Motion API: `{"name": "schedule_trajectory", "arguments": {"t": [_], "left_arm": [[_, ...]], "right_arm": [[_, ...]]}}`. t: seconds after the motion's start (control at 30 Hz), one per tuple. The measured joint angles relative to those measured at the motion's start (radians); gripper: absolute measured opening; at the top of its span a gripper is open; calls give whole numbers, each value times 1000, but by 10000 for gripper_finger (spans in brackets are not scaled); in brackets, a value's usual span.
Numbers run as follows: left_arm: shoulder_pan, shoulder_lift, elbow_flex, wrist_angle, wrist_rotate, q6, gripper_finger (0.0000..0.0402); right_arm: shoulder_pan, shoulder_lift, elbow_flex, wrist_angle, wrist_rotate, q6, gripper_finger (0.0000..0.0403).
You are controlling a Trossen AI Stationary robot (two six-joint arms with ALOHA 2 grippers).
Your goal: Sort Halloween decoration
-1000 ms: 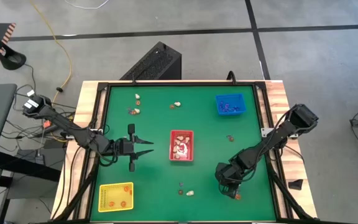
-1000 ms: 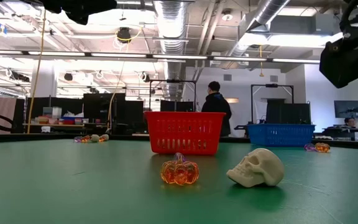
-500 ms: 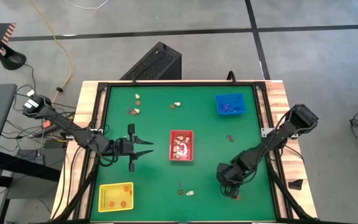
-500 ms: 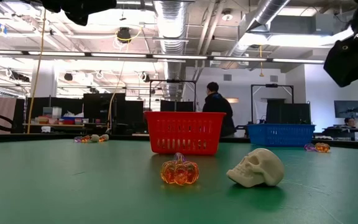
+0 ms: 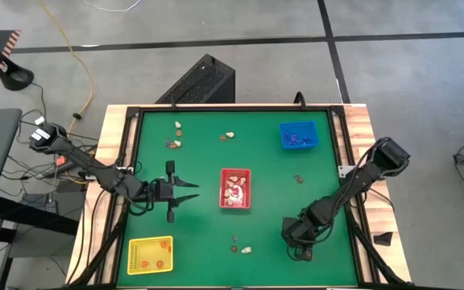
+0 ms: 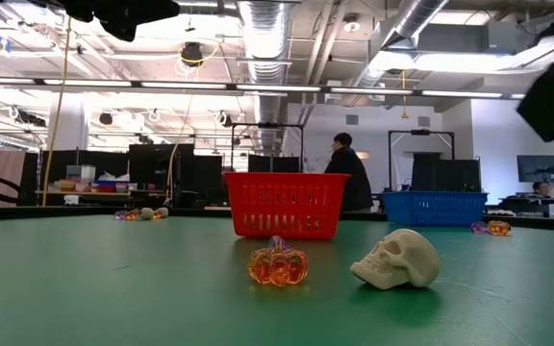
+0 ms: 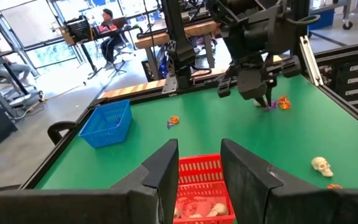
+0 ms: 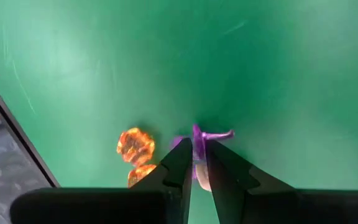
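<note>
The green table [image 5: 208, 165] takes up most of the scene, with the two dark arms reaching in over it from either side. The red tray [image 5: 235, 188] sits about in the middle with pale skulls in it, the blue tray [image 5: 298, 134] is off in the far right corner holding dark purple pieces, and the yellow tray [image 5: 150, 254] lies at the near left corner with a few orange bits inside. The left gripper [image 5: 190, 192] hangs just left of the red tray, its fingers [image 7: 166, 168] apart with nothing between them. The right gripper [image 8: 195, 163] is down near the front right of the table, its fingers pinched close on a small purple trinket [image 8: 199, 138], with an orange trinket [image 8: 134, 145] lying just beside it on the cloth. Nearer the front edge, ahead of the red tray, a little orange pumpkin [image 6: 278, 264] and a cream skull [image 6: 398, 259] rest side by side, apart from each other. A few more trinkets [image 5: 174, 142] are scattered toward the far left of the table, and another [image 5: 298, 179] lies between the red tray and the right side.
</note>
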Motion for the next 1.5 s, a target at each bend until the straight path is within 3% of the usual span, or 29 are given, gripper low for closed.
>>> {"name": "schedule_trajectory", "arguments": {"t": [0.4,0.63,0.83,1.0,1.23,1.5], "left_arm": [[0,0,0,-1,-3,-11,109],[0,0,0,-1,-2,-6,109],[0,0,0,-1,-2,-6,109],[0,0,0,-3,-2,-7,109],[0,0,0,-10,-2,-3,109],[0,0,1,-12,-1,0,109]], "right_arm": [[9,75,2,-1,36,-43,79],[-24,50,1,-2,95,-112,41],[-91,25,1,-4,239,-196,19],[-169,24,1,-23,321,-250,44],[-280,-2,0,-76,357,-346,45],[-392,-140,-4,-107,397,-429,31]]}}
